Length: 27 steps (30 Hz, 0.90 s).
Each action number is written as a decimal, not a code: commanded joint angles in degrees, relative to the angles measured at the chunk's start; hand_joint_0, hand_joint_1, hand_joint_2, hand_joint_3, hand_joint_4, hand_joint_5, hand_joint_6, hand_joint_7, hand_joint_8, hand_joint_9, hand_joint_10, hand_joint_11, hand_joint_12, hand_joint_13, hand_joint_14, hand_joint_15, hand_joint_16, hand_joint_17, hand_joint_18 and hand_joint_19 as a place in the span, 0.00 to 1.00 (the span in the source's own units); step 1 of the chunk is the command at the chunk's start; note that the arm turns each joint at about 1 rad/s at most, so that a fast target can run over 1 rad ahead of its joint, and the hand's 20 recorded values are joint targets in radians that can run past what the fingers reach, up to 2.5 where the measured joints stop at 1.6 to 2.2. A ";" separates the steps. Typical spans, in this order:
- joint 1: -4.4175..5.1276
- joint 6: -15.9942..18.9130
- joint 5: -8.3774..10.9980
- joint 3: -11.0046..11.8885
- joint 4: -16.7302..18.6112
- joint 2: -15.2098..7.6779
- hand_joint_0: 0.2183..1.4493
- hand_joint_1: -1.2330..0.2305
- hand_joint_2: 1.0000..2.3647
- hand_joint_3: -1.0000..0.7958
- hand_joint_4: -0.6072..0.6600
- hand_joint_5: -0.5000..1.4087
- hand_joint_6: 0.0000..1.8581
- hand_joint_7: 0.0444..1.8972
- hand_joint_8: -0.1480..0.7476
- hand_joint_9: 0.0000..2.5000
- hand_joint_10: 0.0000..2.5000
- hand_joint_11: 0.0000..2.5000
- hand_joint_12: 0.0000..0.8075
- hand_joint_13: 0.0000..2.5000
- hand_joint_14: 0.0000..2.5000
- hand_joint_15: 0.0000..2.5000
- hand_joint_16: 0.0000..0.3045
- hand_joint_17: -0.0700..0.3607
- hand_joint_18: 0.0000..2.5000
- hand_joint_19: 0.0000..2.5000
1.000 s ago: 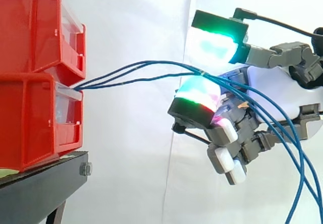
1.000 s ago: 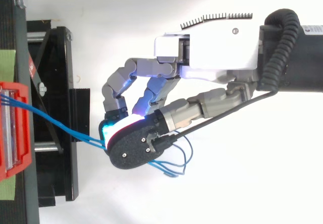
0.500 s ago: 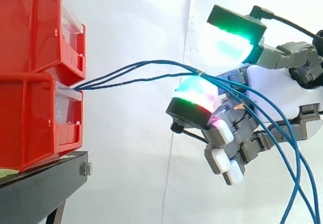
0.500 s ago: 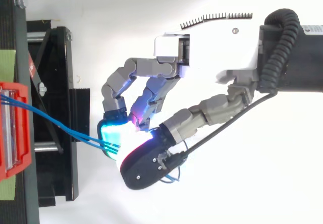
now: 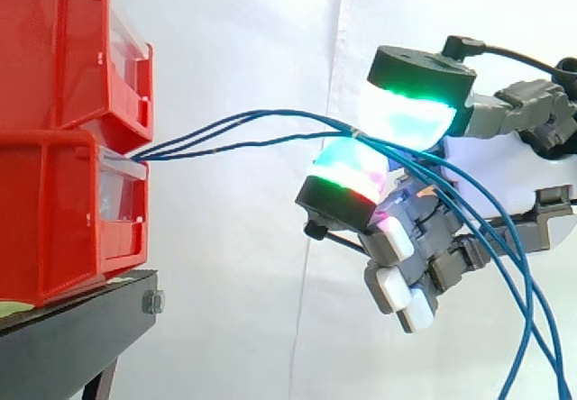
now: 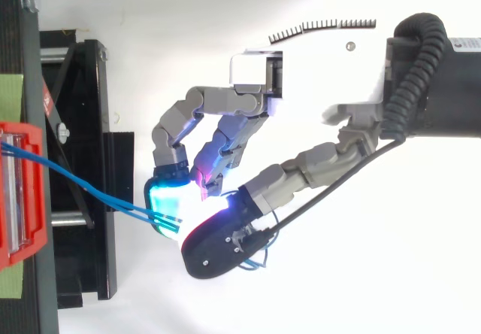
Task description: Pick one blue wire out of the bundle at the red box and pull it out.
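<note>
Thumb has swung off its pinch since a second ago — hand [image 6: 316, 78] now apart, nothing clamped. The blue wires [image 5: 153, 153] run from the lower red box [image 5: 54, 211], lie across one cyan fingertip [image 5: 347, 170], then droop right.

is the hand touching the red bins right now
Apart. The side view shows a plain gap of white curtain between the hand and the red bins, bridged only by the blue wires.
</note>
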 commanded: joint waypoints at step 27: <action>0.00 0.00 0.00 0.35 -0.02 0.00 0.34 0.34 0.00 0.29 0.55 0.14 0.51 0.53 0.50 0.33 0.01 0.32 0.50 0.34 0.01 0.24 0.20 0.48 0.29 0.21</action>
